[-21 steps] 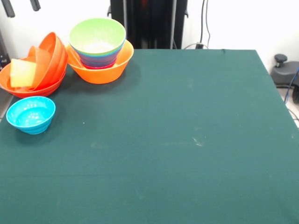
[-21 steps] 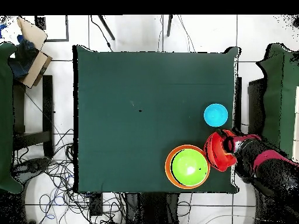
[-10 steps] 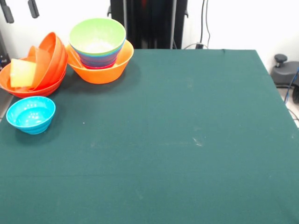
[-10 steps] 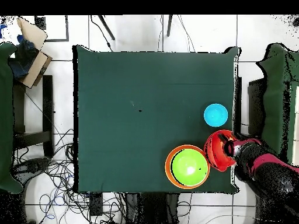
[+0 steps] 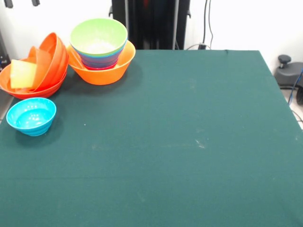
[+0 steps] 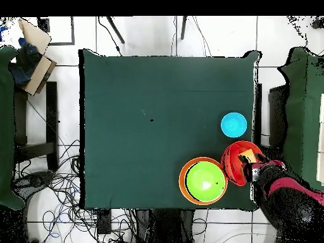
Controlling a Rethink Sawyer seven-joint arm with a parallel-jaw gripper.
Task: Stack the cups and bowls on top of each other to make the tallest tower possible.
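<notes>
- Arm: in the front view I read only two dark tips of the gripper (image 5: 22, 3) at the top edge, above the far left corner of the counter (image 5: 189, 142). Half a second ago those tips hung lower in that view, so I log the arm as rising. In the overhead view it is still over the red-orange pile at the counter's edge.
- Jaws: they are released. Nothing shows between the two tips.
- Red-orange bowls (image 5: 45, 71): a wide one sits flat at the far left edge, with smaller orange ones tipped on edge inside it. The pale-yellow cup (image 5: 22, 74) lies in that same pile, against its left side. With the arm still over it, the overhead view shows the pile only in part.
- Cyan bowl (image 5: 31, 115): upright and alone, just nearer the camera than the red-orange pile, at the left edge.
- Tower (image 5: 100, 52): the large light-orange bowl (image 5: 102, 73) at the far edge carries nested bowls, with the lime green bowl (image 5: 98, 38) on top. It stands just beside the red-orange pile.
- Judgement: the arm has left the cup and tipped bowls where they lie. I judge that the tower gained nothing here, and the cup, cyan bowl and red-orange bowls remain to be stacked.
</notes>
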